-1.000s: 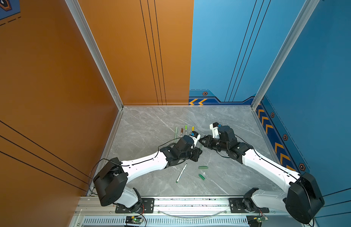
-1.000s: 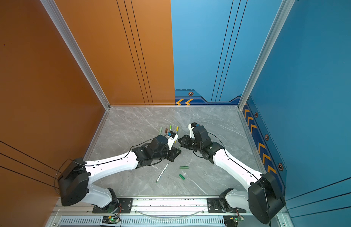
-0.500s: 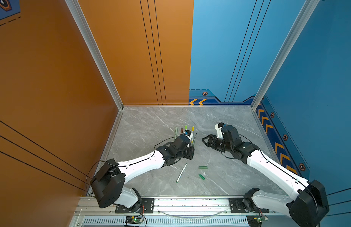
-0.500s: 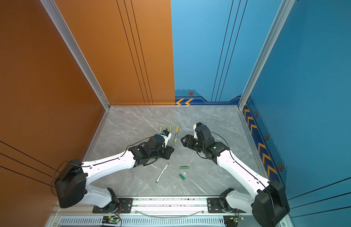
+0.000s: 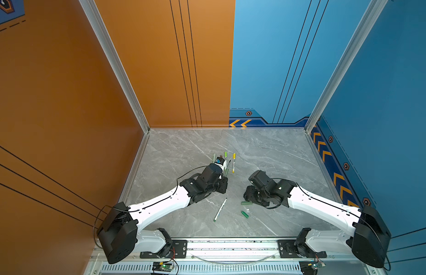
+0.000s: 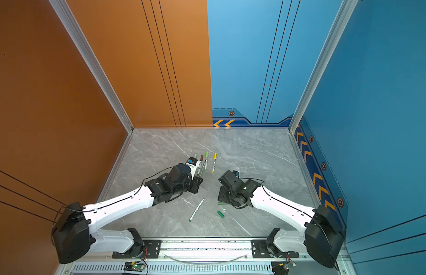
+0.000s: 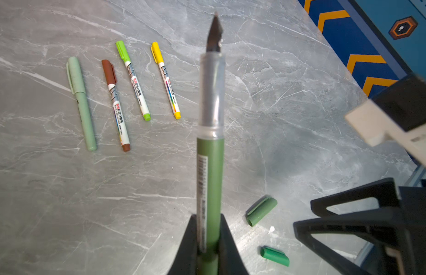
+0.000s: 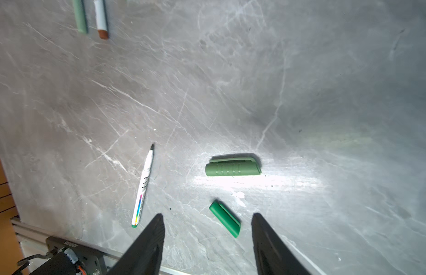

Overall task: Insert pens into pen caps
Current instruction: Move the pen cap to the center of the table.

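Note:
My left gripper [image 7: 208, 216] is shut on an all dark green pen [image 7: 210, 166], whose bare nib points away past a clear collar. In both top views this pen [image 5: 228, 167] slants towards the row of capped pens. My right gripper [image 8: 207, 215] is open and empty, hovering over two loose pen caps on the marble. One is a dull green cap [image 8: 232, 167], lying ahead of the fingers. The other is a brighter dark green cap [image 8: 225, 219], lying between the fingertips below them. An uncapped white pen [image 8: 144, 185] with a green end lies beside them.
Four capped pens lie in a row at mid-table: sage green [image 7: 81, 102], brown [image 7: 115, 104], light green [image 7: 133, 79] and yellow [image 7: 165, 79]. The metal rail [image 5: 231, 245] runs along the near edge. Orange and blue walls close in the table.
My right gripper has opened and drawn back from the left gripper towards the near side, now over the caps. The left gripper has shifted slightly left with the pen.

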Robot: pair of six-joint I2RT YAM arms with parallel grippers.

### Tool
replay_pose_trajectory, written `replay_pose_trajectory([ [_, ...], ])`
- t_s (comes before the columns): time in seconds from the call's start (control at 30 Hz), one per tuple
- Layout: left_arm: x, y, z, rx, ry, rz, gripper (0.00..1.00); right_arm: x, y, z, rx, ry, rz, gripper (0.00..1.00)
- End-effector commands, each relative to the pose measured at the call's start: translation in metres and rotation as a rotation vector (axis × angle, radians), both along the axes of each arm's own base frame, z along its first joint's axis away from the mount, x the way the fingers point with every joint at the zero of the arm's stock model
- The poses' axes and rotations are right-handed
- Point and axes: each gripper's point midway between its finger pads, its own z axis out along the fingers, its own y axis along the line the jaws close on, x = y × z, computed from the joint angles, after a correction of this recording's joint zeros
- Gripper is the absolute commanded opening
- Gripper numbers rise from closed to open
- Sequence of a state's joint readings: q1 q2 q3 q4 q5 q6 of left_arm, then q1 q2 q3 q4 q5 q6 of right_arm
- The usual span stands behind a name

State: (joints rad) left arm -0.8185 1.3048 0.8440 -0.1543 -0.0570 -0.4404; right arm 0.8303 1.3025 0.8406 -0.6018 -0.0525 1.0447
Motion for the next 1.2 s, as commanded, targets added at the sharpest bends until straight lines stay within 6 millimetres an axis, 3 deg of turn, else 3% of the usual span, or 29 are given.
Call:
replay_pose_trajectory([
  [0.0, -0.002, 0.008, -0.001, 0.032, -0.026, -0.002, 0.0, -0.005, -0.002, -0.018, -0.037, 0.069, -0.053, 0.61],
  [0.33, -0.003, 0.015, 0.0, 0.04, -0.048, 0.008, 0.0, 0.007, 0.008, -0.051, 0.037, 0.165, -0.124, 0.59],
  [0.7, 0.001, 0.012, -0.002, 0.049, -0.039, 0.006, 0.0, 0.015, 0.018, -0.071, 0.058, 0.196, -0.127, 0.56],
  [1.0, 0.003, 0.008, 0.0, 0.055, -0.037, -0.003, 0.0, 0.016, 0.02, -0.092, 0.012, 0.234, -0.094, 0.37],
  [1.17, 0.003, 0.009, 0.002, 0.052, -0.039, -0.001, 0.0, 0.013, 0.012, -0.104, -0.036, 0.261, -0.092, 0.27],
])
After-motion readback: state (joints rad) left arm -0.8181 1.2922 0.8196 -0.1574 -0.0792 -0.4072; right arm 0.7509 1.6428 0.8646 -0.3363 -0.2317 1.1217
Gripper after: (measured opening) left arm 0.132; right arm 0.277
